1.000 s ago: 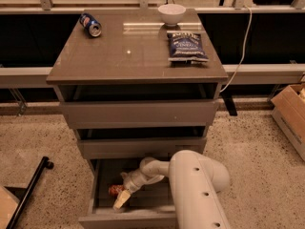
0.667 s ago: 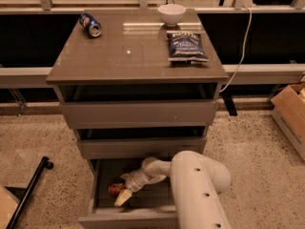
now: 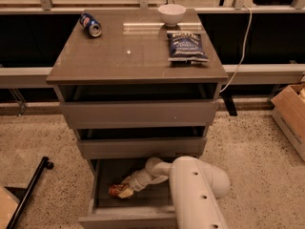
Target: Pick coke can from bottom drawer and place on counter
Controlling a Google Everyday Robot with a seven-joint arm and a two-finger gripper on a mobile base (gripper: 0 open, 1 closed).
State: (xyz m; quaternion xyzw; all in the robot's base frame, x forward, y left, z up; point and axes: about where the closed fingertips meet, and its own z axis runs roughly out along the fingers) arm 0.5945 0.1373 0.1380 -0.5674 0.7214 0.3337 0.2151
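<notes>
Coke can (image 3: 116,191) lies on its side in the left half of the open bottom drawer (image 3: 125,218), below the desk's front edge. Gripper (image 3: 126,192) meets the can's right side; whether it has closed cannot be told. Risk: a shallow hold lets the dented can slip before reaching the counter (image 3: 128,61).

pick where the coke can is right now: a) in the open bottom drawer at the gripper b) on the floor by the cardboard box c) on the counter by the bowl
A: the coke can lies inside the bottom drawer with the gripper right at it; the counter holds a blue can, a bowl and a bag.
</notes>
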